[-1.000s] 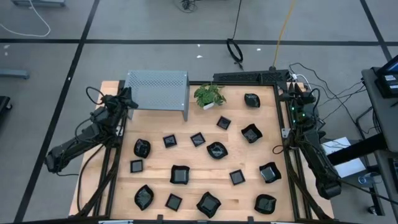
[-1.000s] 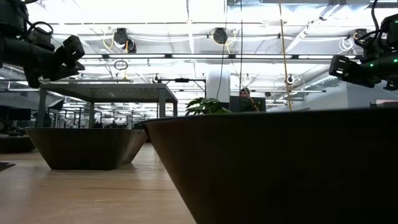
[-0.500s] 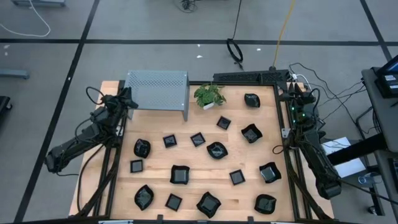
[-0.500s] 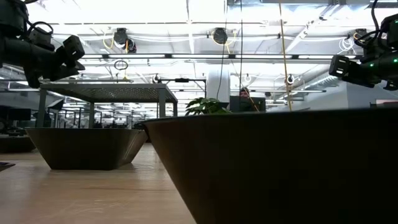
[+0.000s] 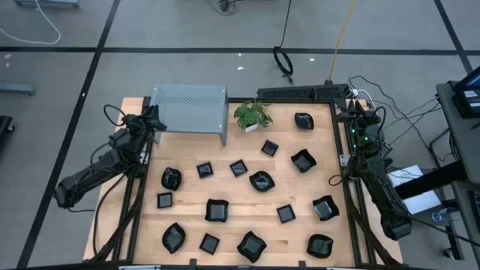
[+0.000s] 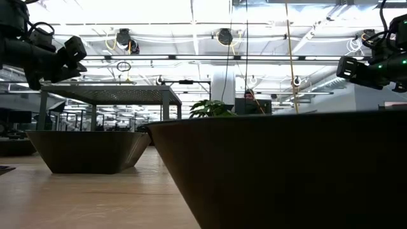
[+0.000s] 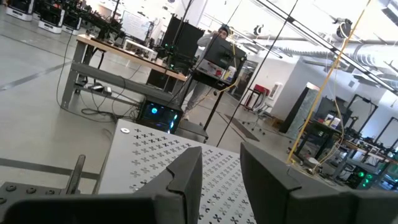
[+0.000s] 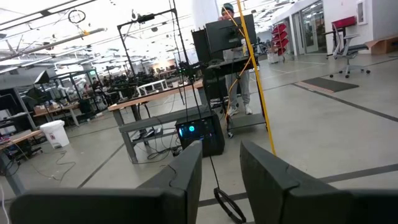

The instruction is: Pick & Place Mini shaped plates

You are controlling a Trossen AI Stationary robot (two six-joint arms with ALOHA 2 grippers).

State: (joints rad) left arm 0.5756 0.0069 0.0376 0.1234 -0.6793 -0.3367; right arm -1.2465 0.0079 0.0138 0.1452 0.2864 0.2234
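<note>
Several small black glossy plates lie flat and scattered on the wooden table (image 5: 292, 236), among them a square one (image 5: 217, 211), a wavy one (image 5: 261, 181) and one at the far right (image 5: 304, 120). One plate (image 6: 280, 172) fills the low view, with another (image 6: 89, 151) to its left. My left gripper (image 5: 155, 118) hangs above the table's far left corner beside the grey rack; its fingers stand a little apart and empty (image 7: 221, 180). My right gripper (image 5: 352, 111) hangs above the far right corner, also a little apart and empty (image 8: 221, 180).
A grey perforated metal rack (image 5: 190, 105) stands at the far left, and its top shows in the left wrist view (image 7: 155, 155). A small green potted plant (image 5: 253, 115) stands at the far middle. Cables lie on the floor beyond the table. A person stands far off in the room (image 7: 214, 43).
</note>
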